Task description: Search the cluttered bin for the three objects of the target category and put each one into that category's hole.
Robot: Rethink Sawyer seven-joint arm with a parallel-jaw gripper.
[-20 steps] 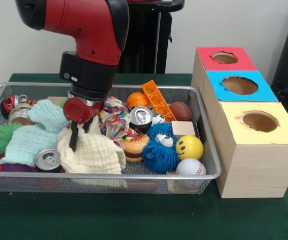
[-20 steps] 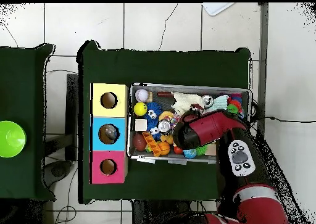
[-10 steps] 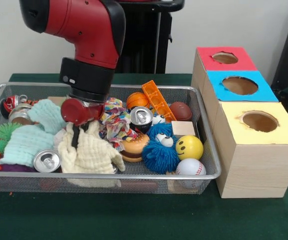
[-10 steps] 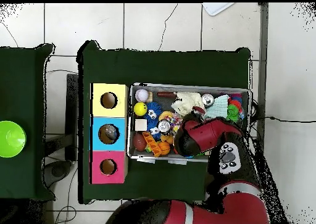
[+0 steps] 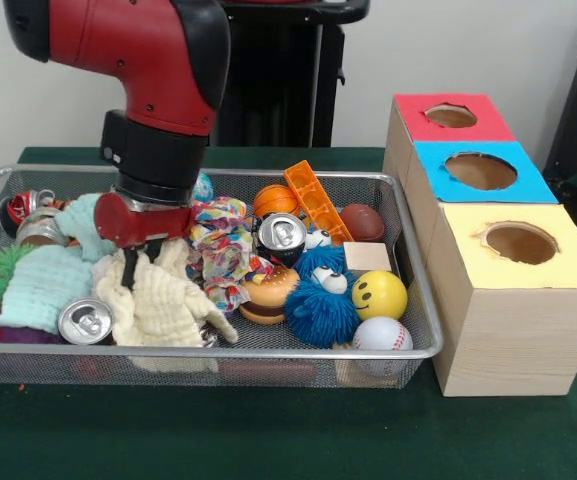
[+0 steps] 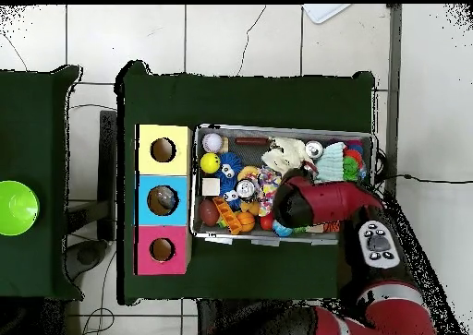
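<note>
In the front view my gripper (image 5: 131, 266) hangs over the left half of the wire bin (image 5: 408, 262), shut on a cream cloth (image 5: 168, 305) that bunches up beneath it. A mint cloth (image 5: 38, 285) lies to its left and a patterned cloth (image 5: 218, 250) to its right. Drink cans lie at the bin's front left (image 5: 85, 322), in the middle (image 5: 281, 235) and at the far left (image 5: 38, 230). In the overhead view the arm (image 6: 319, 202) hides the gripper, while the cream cloth (image 6: 285, 152) shows beyond it.
Three boxes with holes stand right of the bin: red (image 5: 453, 115), blue (image 5: 480, 170), yellow (image 5: 521, 243). The bin's right half holds a burger toy (image 5: 268, 295), blue fuzzy toys (image 5: 320, 300), a smiley ball (image 5: 379, 294), a baseball (image 5: 382, 335) and a football (image 5: 363, 221). A green bowl (image 6: 17, 208) sits apart.
In the front view the arm has shifted left. The cream cloth has gathered under the gripper and slid left with it, and the front can has moved left too.
</note>
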